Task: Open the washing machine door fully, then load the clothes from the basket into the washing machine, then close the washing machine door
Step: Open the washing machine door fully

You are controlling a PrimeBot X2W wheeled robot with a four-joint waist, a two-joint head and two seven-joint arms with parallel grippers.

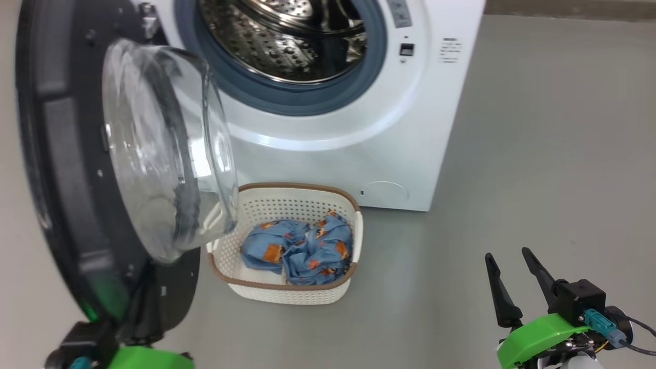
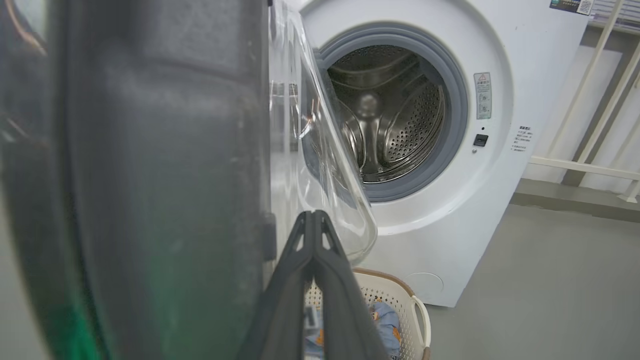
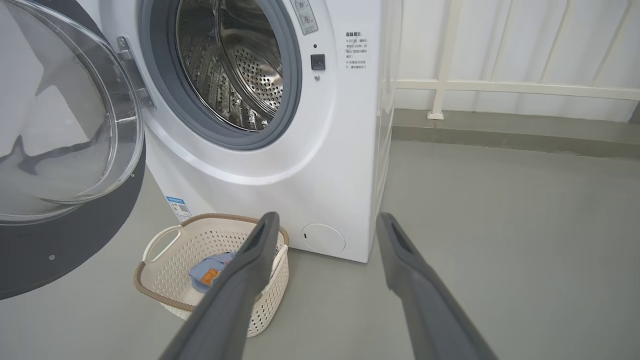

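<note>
1. The right gripper (image 1: 507, 253) hung at the near right above the grey floor (image 1: 538, 179), its two dark fingers spread apart and holding nothing.
2. The left gripper (image 2: 314, 216) was at the near left, just beside the inner face of the washing machine door (image 1: 66, 169). Its fingers were pressed together with nothing seen between them. Whether they touched the door could not be told.
3. The door stood swung wide out to the left, its black ring near the camera and its clear glass bowl (image 1: 154, 154) bulging to the right.
4. Past the door, the basket (image 1: 287, 294) sat on the floor just in front of the washing machine (image 1: 348, 154), below the opening. In the head view the glass bowl hid its left corner.
5. The clothes (image 1: 302, 248) lay crumpled inside the basket, toward its right side, with bare basket bottom showing at the near left.
6. Farther back, the machine's grey seal (image 1: 287, 100) ringed the steel drum (image 1: 287, 41), with no garment visible in it.
7. A white railing (image 3: 500, 87) ran along the wall at the far right.
</note>
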